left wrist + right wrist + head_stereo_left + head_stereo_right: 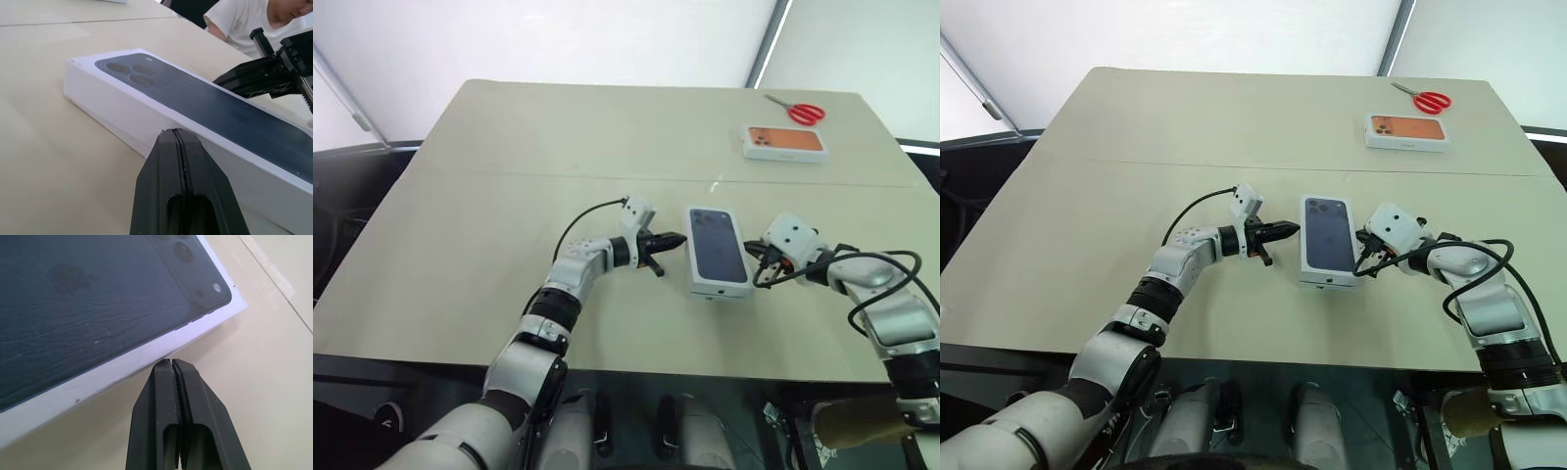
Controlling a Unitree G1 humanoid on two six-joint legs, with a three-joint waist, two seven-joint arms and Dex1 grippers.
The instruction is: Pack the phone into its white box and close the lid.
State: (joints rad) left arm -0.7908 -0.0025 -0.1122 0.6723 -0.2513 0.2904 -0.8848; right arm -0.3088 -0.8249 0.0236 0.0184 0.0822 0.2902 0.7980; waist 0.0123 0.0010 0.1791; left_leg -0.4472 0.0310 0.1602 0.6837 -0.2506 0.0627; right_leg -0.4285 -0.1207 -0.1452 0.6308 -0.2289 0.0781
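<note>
Judging from how the lid [718,251] already sits over the box near the desk's front edge, with the left gripper [672,241] and right gripper [756,251] both clenched empty against its long sides, you've got stiff, light, slick cardboard, so squeeze those sides gently.

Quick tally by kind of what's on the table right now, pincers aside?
Phone boxes: 2, the closed box with the lid on it and the orange-picture box
Scissors: 1, red-handled
Total: 3
</note>
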